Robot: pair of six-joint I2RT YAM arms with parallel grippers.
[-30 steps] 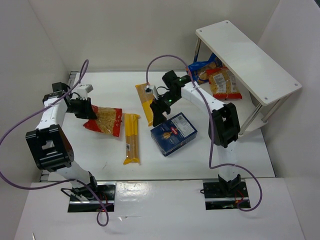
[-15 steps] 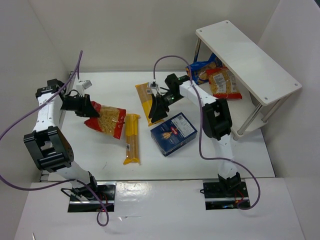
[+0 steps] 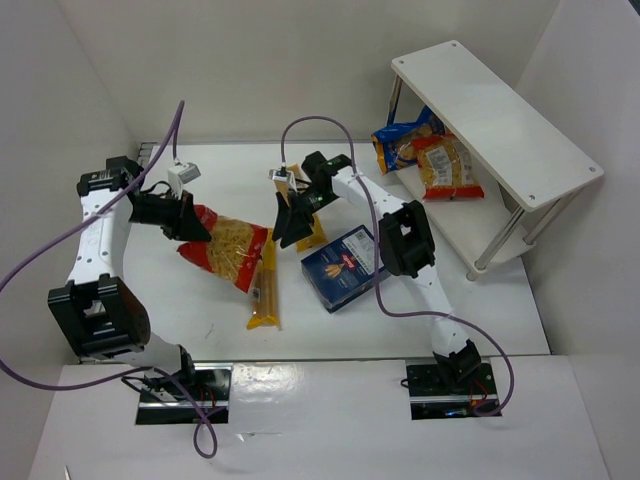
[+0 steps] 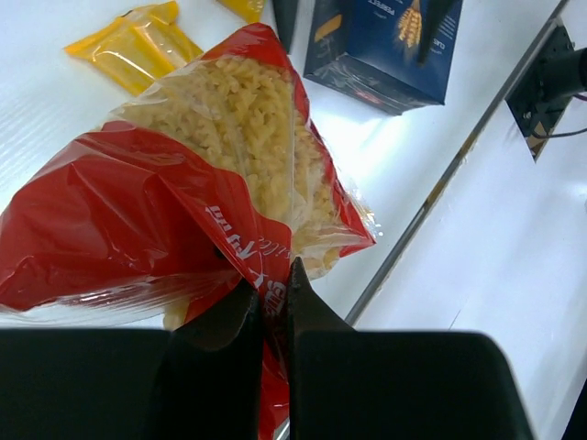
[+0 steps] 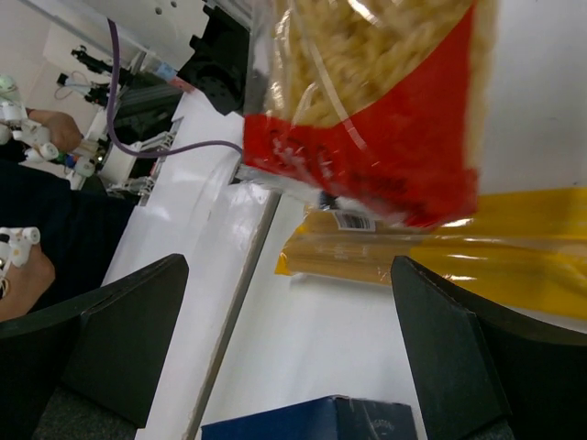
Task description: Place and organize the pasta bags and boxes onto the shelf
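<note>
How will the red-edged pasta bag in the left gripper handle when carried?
Probably floppy: the red-edged bag creases where the left gripper pinches its edge. Its loose pasta will likely shift and sag away from the grip. The glossy film may slip in so narrow a pinch.

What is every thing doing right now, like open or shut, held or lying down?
Left hand, shut on held bag.
Right hand, open, holding nothing.
Held bag, hanging from left hand.
Blue box, lying flat on table.
Long spaghetti packet, lying flat on table.
Shelf, standing upright.
Bags under shelf, lying down.
</note>
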